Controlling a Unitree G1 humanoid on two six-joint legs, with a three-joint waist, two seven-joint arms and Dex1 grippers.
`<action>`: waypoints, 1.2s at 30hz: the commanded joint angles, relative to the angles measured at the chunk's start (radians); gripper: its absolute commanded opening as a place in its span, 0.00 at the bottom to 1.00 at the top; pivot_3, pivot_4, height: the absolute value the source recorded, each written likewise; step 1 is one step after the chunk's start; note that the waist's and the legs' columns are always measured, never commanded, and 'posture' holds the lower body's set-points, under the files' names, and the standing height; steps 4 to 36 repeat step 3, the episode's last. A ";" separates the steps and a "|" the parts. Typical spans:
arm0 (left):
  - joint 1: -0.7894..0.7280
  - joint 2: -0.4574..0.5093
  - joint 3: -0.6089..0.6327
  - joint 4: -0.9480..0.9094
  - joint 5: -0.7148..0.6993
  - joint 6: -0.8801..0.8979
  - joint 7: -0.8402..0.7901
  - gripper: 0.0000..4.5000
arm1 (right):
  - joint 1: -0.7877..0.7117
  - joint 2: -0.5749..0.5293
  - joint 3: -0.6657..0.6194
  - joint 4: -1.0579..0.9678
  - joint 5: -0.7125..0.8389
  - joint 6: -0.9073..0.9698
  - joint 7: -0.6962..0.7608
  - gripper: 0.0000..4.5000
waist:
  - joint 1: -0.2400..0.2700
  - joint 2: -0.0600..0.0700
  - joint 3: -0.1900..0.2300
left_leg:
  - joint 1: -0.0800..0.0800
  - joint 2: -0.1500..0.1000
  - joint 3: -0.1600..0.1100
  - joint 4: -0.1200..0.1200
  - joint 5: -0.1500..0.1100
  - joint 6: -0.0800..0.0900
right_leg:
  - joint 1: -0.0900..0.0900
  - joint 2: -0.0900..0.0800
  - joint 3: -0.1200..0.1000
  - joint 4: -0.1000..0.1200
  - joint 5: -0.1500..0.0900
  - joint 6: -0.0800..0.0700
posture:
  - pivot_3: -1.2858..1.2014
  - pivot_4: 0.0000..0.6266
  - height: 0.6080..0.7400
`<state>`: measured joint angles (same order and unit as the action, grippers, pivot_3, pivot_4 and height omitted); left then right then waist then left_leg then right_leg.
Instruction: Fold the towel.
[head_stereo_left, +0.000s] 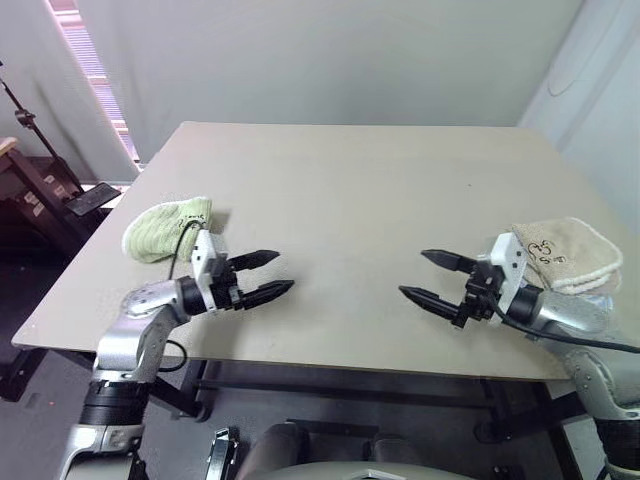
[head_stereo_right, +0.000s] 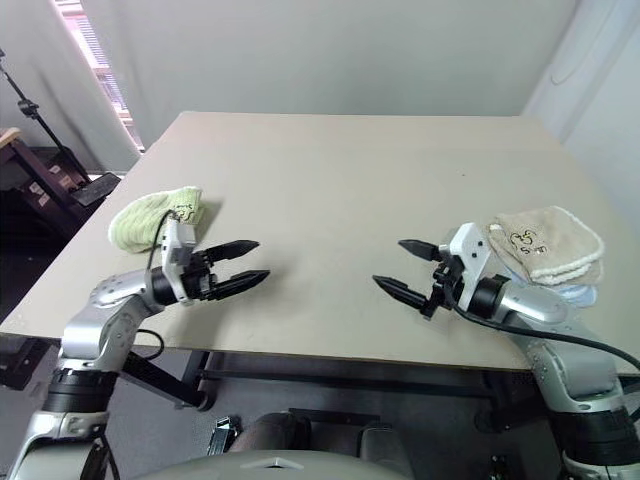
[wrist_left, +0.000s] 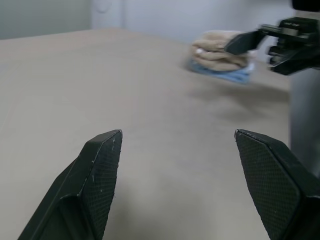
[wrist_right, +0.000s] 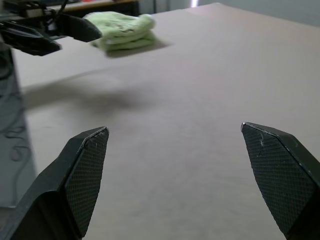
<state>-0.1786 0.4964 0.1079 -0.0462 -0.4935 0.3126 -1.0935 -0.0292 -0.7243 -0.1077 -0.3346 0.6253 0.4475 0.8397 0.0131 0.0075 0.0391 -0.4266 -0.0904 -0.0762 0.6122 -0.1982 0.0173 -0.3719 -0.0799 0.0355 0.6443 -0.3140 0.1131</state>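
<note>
Since the towel already lies folded into a compact beige bundle at the right edge of the worktop, resting on top of a light blue cloth whose edge peeks out beneath it, the folding looks finished, or very nearly so, as far as can be judged. A handwritten mark shows on the upper face of the bundle. Neither arm has anything in its grip: the left end effector hovers released over the near left of the worktop, its black fingers spread and pointing toward the middle, and the right end effector mirrors it on the near right, likewise released with fingers wide, just beside the towel but apart from it. A light green cloth, also folded, sits at the left edge behind the left arm. What may remain is at most a tidying of the stack. Between the two arms the worktop is a plain matte tan board. Pale walls stand behind it, a window with blinds at the far left, and dark furniture and stands beside it.
</note>
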 joint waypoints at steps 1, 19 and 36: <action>0.027 0.000 0.049 -0.050 -0.025 -0.027 0.044 0.84 | -0.038 0.010 -0.005 0.028 0.001 -0.008 0.032 0.99 | 0.001 0.000 0.000 | 0.001 0.000 0.000 0.000 0.000 0.000 | 0.001 0.000 0.000 0.000 0.000 0.000 | 0.52 0.00 1.00; 0.036 0.000 0.058 -0.054 -0.030 -0.026 0.058 0.84 | -0.056 0.015 0.000 0.048 -0.005 -0.006 0.040 0.99 | 0.003 0.000 0.000 | 0.001 0.000 0.000 0.001 0.000 0.000 | 0.002 0.000 0.000 0.000 0.000 0.000 | 0.52 0.00 1.00; 0.036 0.000 0.058 -0.054 -0.030 -0.026 0.058 0.84 | -0.056 0.015 0.000 0.048 -0.005 -0.006 0.040 0.99 | 0.003 0.000 0.000 | 0.001 0.000 0.000 0.001 0.000 0.000 | 0.002 0.000 0.000 0.000 0.000 0.000 | 0.52 0.00 1.00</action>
